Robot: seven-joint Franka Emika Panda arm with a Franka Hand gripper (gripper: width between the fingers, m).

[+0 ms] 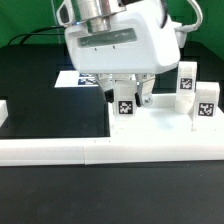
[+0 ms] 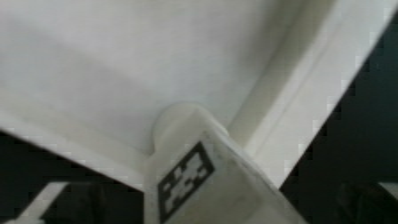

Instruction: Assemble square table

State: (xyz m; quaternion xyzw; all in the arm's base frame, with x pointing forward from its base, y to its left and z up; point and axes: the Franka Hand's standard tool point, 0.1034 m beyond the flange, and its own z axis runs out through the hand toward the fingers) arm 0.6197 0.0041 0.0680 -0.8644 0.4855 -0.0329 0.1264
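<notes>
My gripper stands low over the square table's white slab and is open around a white leg block with a black-and-white tag. The leg stands upright, its lower end on the slab near the corner on the exterior view's left. In the wrist view the leg fills the middle, with the slab's flat face and its raised rim behind it. Two more tagged leg blocks stand on the slab's side at the exterior view's right.
The long low white border wall runs along the front of the scene. The marker board lies on the black table behind the gripper. Another white part shows at the exterior view's left edge.
</notes>
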